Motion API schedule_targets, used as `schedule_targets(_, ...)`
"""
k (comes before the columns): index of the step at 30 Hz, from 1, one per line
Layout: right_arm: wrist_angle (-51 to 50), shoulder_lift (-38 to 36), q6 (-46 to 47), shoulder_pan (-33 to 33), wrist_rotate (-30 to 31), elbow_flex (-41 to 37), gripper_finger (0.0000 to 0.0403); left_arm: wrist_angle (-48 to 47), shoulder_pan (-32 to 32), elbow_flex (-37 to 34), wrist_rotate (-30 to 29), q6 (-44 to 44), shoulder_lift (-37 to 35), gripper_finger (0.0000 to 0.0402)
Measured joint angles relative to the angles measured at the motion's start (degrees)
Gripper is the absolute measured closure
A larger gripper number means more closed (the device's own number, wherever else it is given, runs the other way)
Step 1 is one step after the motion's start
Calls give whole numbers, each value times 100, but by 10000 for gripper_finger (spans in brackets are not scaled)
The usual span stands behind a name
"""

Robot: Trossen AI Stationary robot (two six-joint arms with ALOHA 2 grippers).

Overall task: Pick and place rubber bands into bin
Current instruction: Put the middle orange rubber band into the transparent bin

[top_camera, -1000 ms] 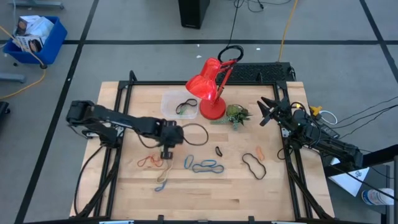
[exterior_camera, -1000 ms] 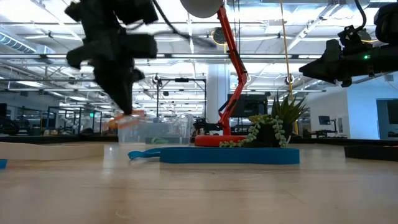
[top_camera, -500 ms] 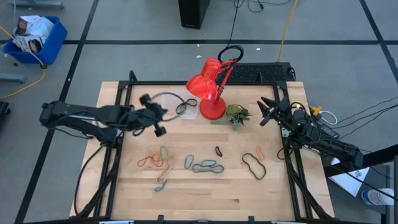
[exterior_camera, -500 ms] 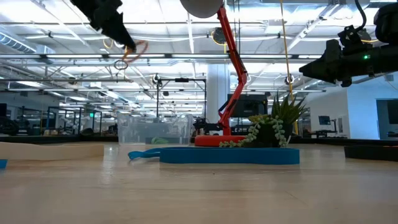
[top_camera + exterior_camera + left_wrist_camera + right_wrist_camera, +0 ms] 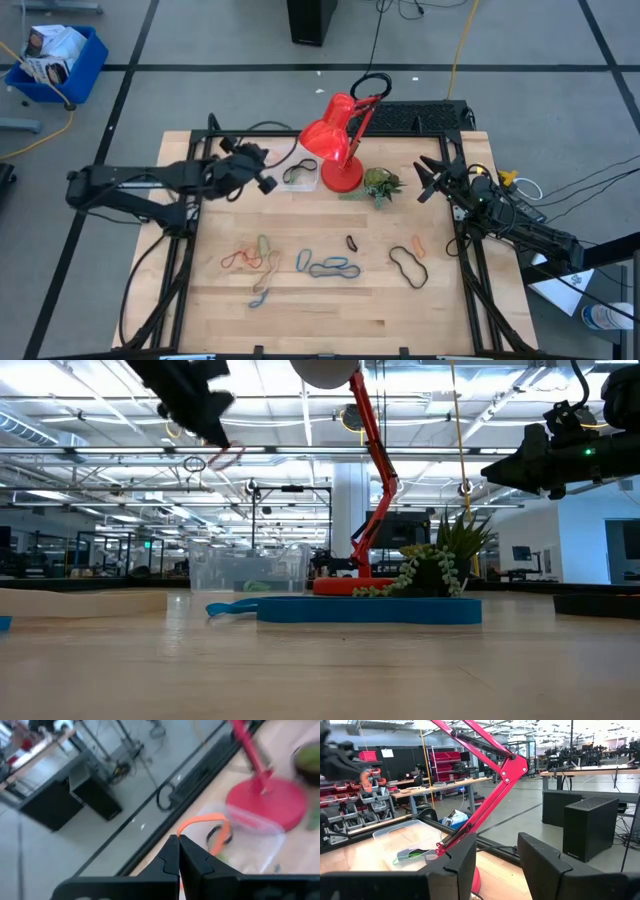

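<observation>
From above, the left gripper [image 5: 267, 184] hovered just beside the bin [image 5: 272, 159]; best to carry on over its middle before letting go. Seen low, the orange band [image 5: 226, 457] dangled high above the tabletop. The left wrist camera showed jaws pinched on it (right gripper [image 5: 424, 183] waited wide, well apart).

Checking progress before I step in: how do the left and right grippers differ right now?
The left gripper is shut on an orange rubber band; the right gripper is open and holds nothing. The left gripper hangs raised beside the clear bin, left of the red lamp; the right gripper waits at the table's right edge by the small plant. Both are off the tabletop.
</observation>
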Motion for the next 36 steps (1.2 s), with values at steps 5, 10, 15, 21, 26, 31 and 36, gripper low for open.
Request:
schedule_targets(5, -2, 3, -2, 0, 4, -1, 261, -3, 510, -1, 108, 60, 682, 401)
schedule_targets(10, 0, 3, -2, 0, 7, 0, 261, 22, 855, -1, 208, 57, 1396, 401)
schedule_targets(15, -2, 3, -2, 0, 9, 1, 261, 224, 1111, -2, 572, 46, 2039, 400)
schedule_targets(21, -1, 3, -2, 0, 9, -1, 261, 642, 1281, -1, 972, 165, 2627, 400)
schedule_targets(26, 0, 3, -2, 0, 9, -1, 261, 793, 1364, -3, 1357, 168, 2974, 400)
schedule_targets(31, -2, 3, -4, 0, 11, 0, 261, 792, 1363, -3, 1426, 195, 3128, 399)
schedule_targets(36, 0, 3, -4, 0, 9, 1, 261, 896, 1363, -3, 1426, 194, 3124, 392)
